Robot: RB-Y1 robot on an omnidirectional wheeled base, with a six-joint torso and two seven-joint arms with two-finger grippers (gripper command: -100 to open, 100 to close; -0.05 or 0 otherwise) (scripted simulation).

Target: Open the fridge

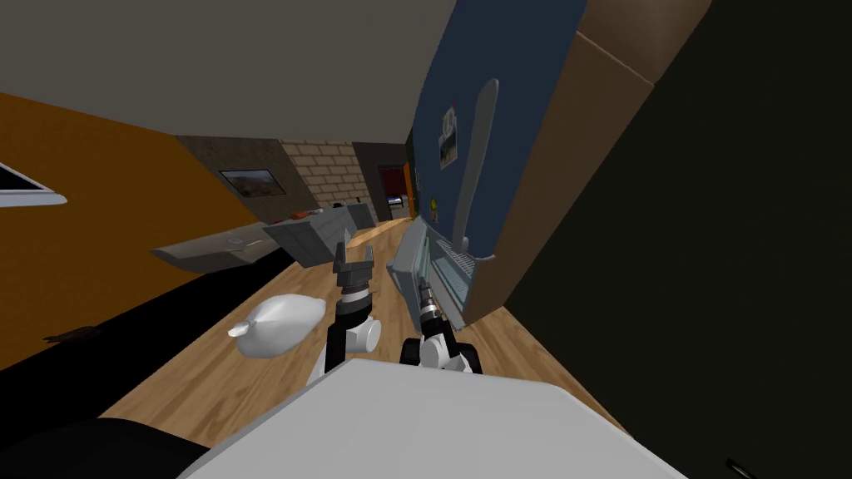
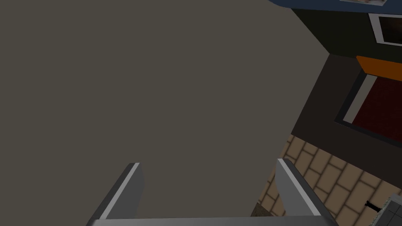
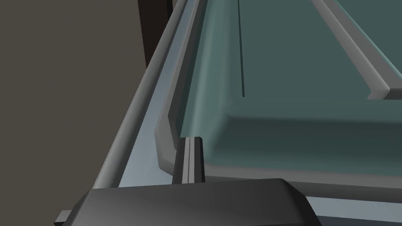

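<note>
The fridge has a dark blue upper door [image 1: 507, 91] with a long grey handle [image 1: 474, 166], and stands in a brown casing [image 1: 566, 166]. Its lower grey-blue door [image 1: 406, 259] stands ajar, with racks [image 1: 456, 273] showing behind it. My right gripper [image 1: 423, 288] reaches up to that lower door. In the right wrist view the gripper [image 3: 189, 142] is shut with nothing between its fingers, the tips lying against the raised rim of the door's teal-grey inner panel [image 3: 298, 70]. My left gripper [image 1: 353, 259] is raised beside it, away from the fridge, and stands open [image 2: 210, 163] and empty.
A white rounded bag-like object [image 1: 279, 324] lies on the wooden floor [image 1: 225, 374] to my left. Grey counters [image 1: 320, 233] stand further ahead, before a brick wall [image 1: 329, 170]. A low black shape [image 1: 150, 341] runs along the orange wall [image 1: 91, 216]. A dark wall [image 1: 715, 274] rises on the right.
</note>
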